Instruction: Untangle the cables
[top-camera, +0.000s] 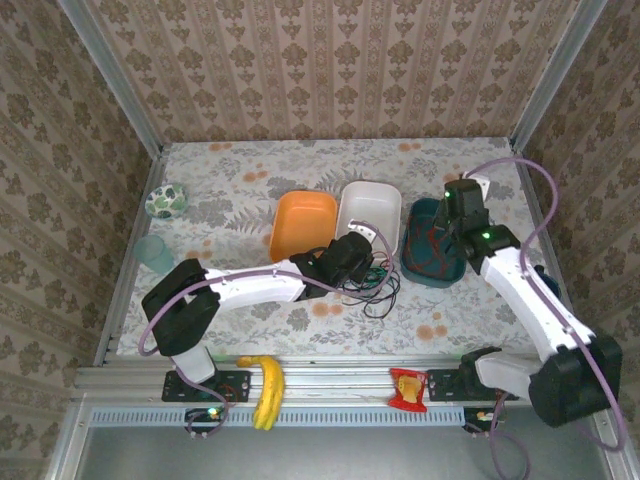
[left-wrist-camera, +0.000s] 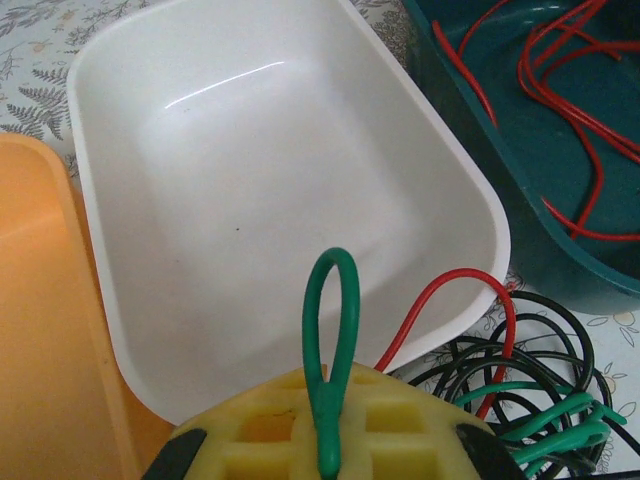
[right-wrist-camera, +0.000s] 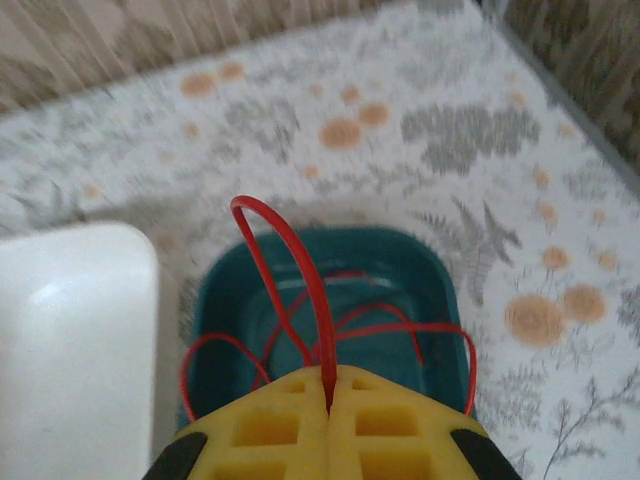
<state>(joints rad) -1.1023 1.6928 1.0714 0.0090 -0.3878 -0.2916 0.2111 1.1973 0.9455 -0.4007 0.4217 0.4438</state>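
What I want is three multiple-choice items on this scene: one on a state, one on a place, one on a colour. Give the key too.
1. The white rectangular plastic bin is: A empty; B full of cables; C overturned.
2. The thin red cable pinched in the right claw hangs over: A the white bin; B the dark teal plastic bin; C a cardboard box.
3. The thin cable loop pinched in the left claw is: A black; B green; C red.

Key: 1 A, its floor is bare. 2 B, the teal bin lies under the red loop in the right wrist view. 3 B, a green loop rises from the shut claw.
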